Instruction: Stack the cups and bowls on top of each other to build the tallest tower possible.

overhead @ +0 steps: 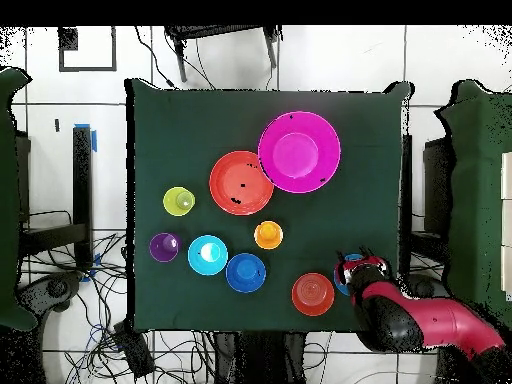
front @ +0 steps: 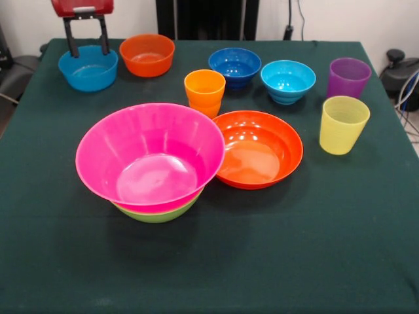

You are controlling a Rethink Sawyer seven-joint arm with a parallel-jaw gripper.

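Hovering right over the small blue bowl (front: 88, 68) at the far corner of the table (front: 314, 261), the gripper (front: 87, 47) has its two fingers spread, left and right, both on the near side of the bowl's far rim, tips still a little above rim level; nothing's pinched yet as far as I can tell. In the overhead view the arm hides most of that bowl, so the front view is the one to trust here.

The tower (front: 154, 167) so far is just the big pink bowl (front: 150, 154) nested in the lime green bowl (front: 157, 213), sitting near the middle; the shallow orange bowl (front: 257, 149) is touching or almost touching its side; the small orange bowl (front: 147, 55) is just beside the blue one; the orange cup (front: 205, 92), dark blue bowl (front: 234, 67), cyan bowl (front: 288, 81), purple cup (front: 348, 77) and yellow cup (front: 344, 124) are spread out across the far half.

My guess is the step is grabbing that blue bowl by its rim; I'd get one finger clearly inside the wall and one outside, close firmly since the plastic looks slick, lift straight up so it doesn't knock the orange neighbour, then set it dead centre in the pink bowl.
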